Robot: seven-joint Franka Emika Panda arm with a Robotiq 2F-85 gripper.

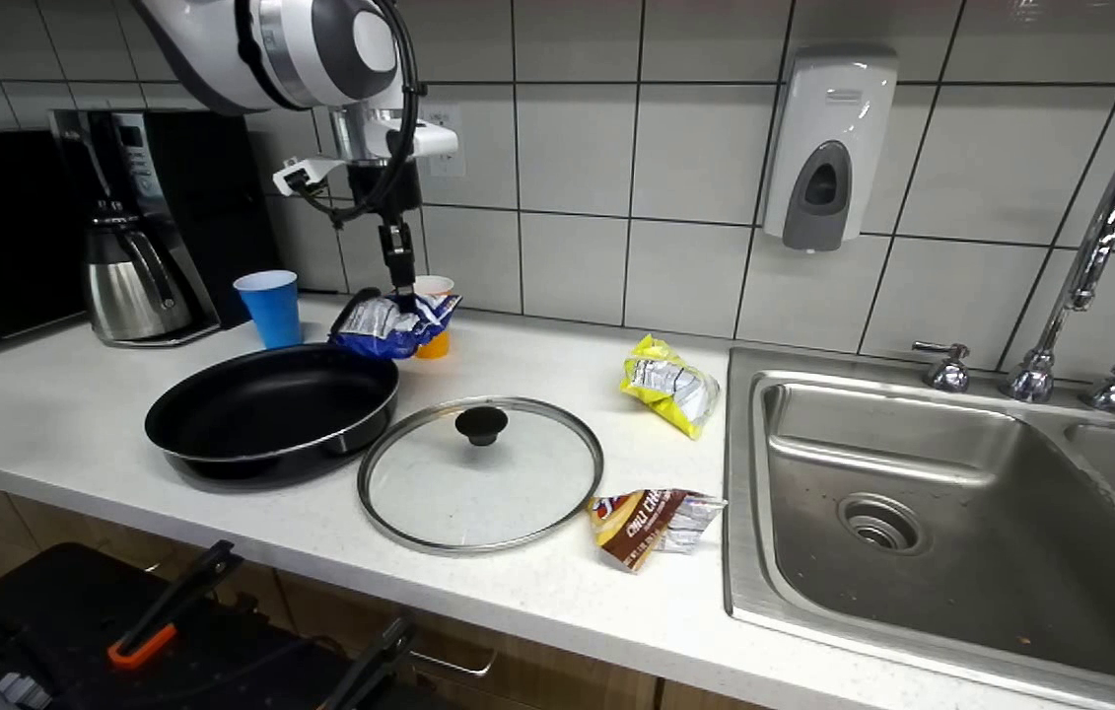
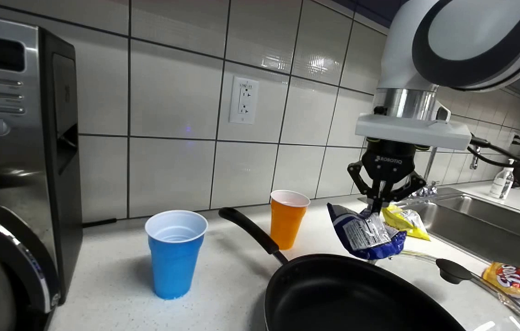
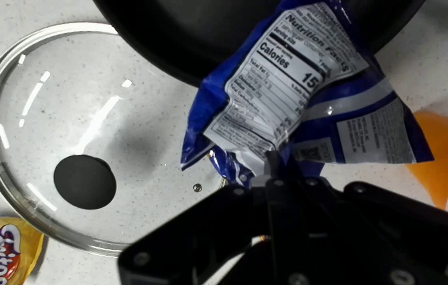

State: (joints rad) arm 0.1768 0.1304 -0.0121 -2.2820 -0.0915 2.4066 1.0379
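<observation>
On my wrist view the hand [image 3: 273, 168] is clenched on a blue snack bag [image 3: 283, 91], fingers pinching the foil just below the middle of the frame. The bag looks deep blue and glossy, badly crumpled, drawn into puckers at my grip and spreading upward from it, with a flap flaring out to the right. A white panel covers much of its face, black print reading "Nutrition Facts" and "Calories", the lower lines buckled by creases; a paler stripe and a smaller label cross the flap. In an exterior view I find it right of centre, held tilted under the fingertips; I cannot tell whether its lower edge touches anything.

Just beside it sits the black pan [image 1: 271, 404], left of centre in an exterior view. An orange cup [image 2: 287, 225] stands near the bag, and a blue cup [image 2: 174, 257] is further left on the bench [image 1: 537, 355]. The glass lid [image 1: 480, 483] lies flat near the centre of the frame, black knob [image 1: 481, 424] up. Right of it I see a yellow bag [image 1: 672, 385] and, lower, a Fritos bag [image 1: 651, 528] close to the lid's rim. The steel sink [image 1: 746, 552] takes the lower right, and a dark coffee maker [image 1: 212, 187] stands at upper left.
</observation>
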